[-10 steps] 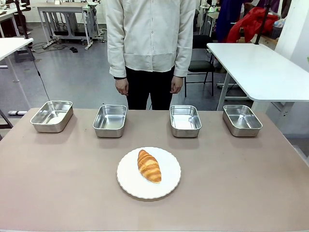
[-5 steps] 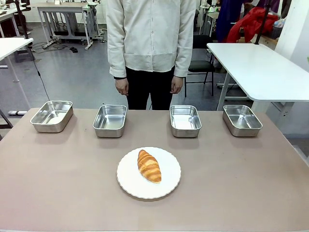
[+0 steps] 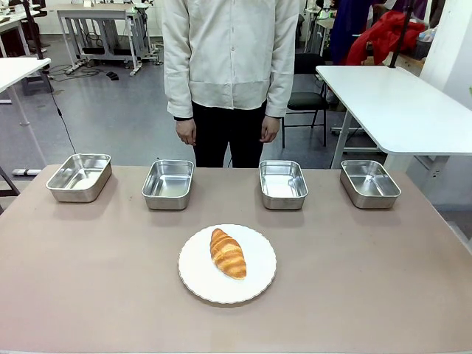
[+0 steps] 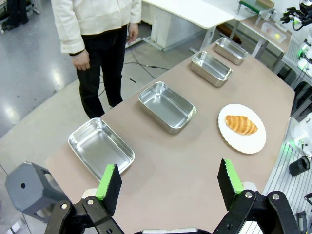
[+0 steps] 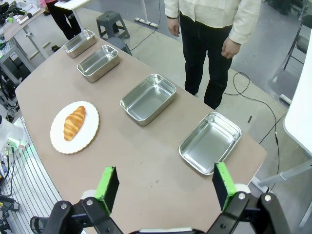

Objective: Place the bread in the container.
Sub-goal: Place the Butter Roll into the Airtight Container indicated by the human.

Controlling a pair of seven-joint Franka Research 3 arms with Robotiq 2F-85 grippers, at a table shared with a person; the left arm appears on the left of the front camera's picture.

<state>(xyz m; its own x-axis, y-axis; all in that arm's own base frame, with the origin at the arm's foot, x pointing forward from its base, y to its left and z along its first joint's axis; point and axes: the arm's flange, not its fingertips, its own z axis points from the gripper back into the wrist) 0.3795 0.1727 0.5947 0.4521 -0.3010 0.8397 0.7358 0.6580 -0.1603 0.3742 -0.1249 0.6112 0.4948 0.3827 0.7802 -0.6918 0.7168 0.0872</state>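
Observation:
The bread (image 3: pixel 227 253), a golden-brown croissant, lies on a round white plate (image 3: pixel 195 276) at the middle of the table. Behind it, several look-alike steel trays stand in a row, all empty: far left (image 3: pixel 79 177), centre left (image 3: pixel 168 184), centre right (image 3: pixel 283 184) and far right (image 3: pixel 369 183). Nothing marks out which one is the container. My left gripper (image 4: pixel 168 180) hangs open high above the table's left end, with the bread (image 4: pixel 240 124) far ahead. Over the right end my right gripper (image 5: pixel 164 180) is open too, well away from the bread (image 5: pixel 74 123).
A person in a pale jacket stands at the far edge, hands (image 3: pixel 186 133) hanging at their sides. The brown tabletop (image 3: pixel 88 265) is bare around the plate. A white table (image 3: pixel 398 96) stands beyond the right corner.

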